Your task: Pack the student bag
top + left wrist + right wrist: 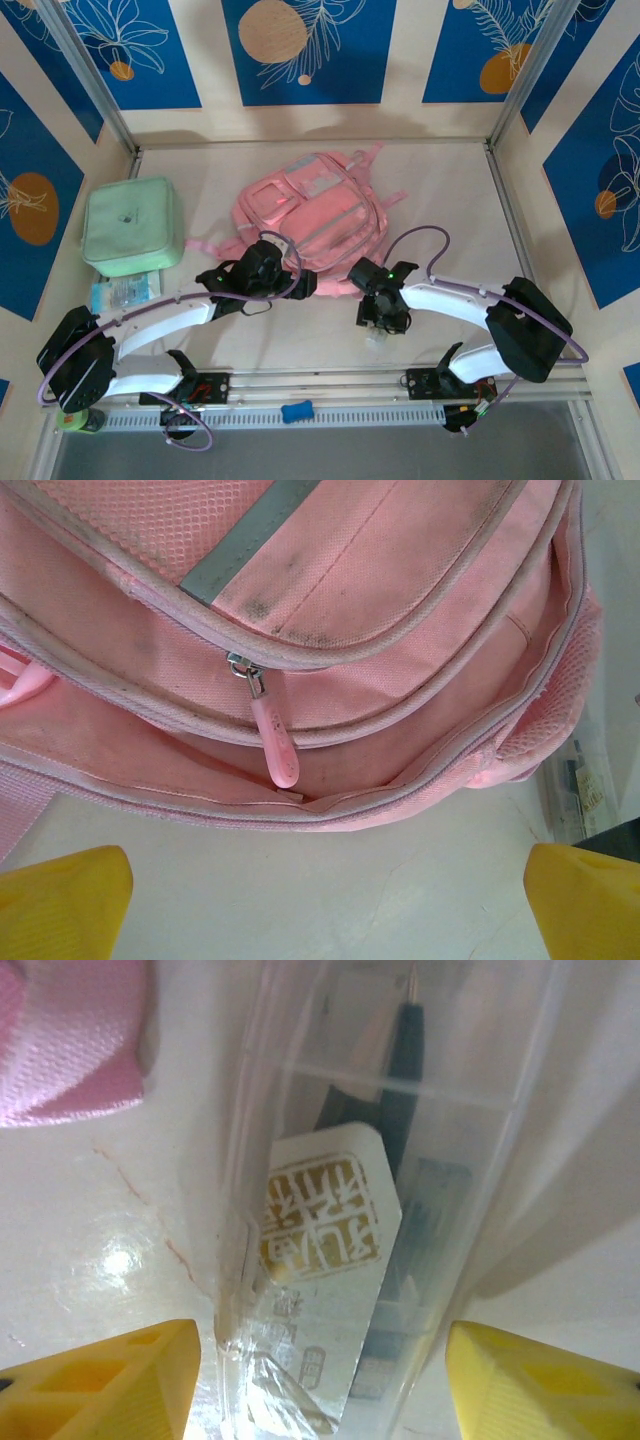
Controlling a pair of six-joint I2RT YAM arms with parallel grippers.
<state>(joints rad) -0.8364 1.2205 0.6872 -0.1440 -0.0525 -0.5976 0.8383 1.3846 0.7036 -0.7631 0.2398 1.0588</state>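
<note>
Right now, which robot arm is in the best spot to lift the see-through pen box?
The right one. The right gripper has a yellow finger on each side of the pen box. The left gripper is open by the student bag, facing its zip.

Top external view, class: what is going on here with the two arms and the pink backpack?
The pink backpack lies flat in the middle of the table. The left end effector hovers open at its near edge, facing a pink zip pull. The right end effector straddles a clear pen case that lies on the table beside the bag. It is not gripping the case yet.
</note>
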